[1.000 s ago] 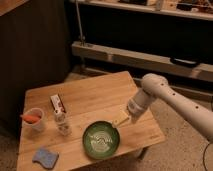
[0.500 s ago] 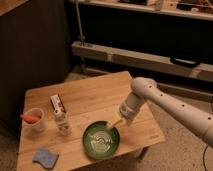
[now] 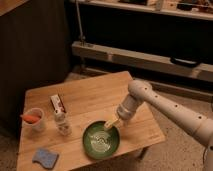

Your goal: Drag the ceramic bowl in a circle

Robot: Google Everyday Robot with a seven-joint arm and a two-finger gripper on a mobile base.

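The ceramic bowl (image 3: 100, 142), wide, shallow and glossy dark green with pale streaks inside, sits near the front edge of the wooden table (image 3: 95, 92). My gripper (image 3: 113, 123) reaches down from the white arm on the right. It is at the bowl's upper right rim, its tip over the rim. Whether it touches the bowl I cannot tell.
A small white cup with an orange carrot (image 3: 34, 120) stands at the table's left. A snack packet (image 3: 58, 103) and a small pale bottle (image 3: 63, 125) are left of the bowl. A blue sponge (image 3: 45, 158) lies at the front left corner. A metal shelf unit (image 3: 150, 55) stands behind.
The arm has swung left and down, bringing the gripper from beside the bowl onto its upper right rim. The bowl has stayed in place.
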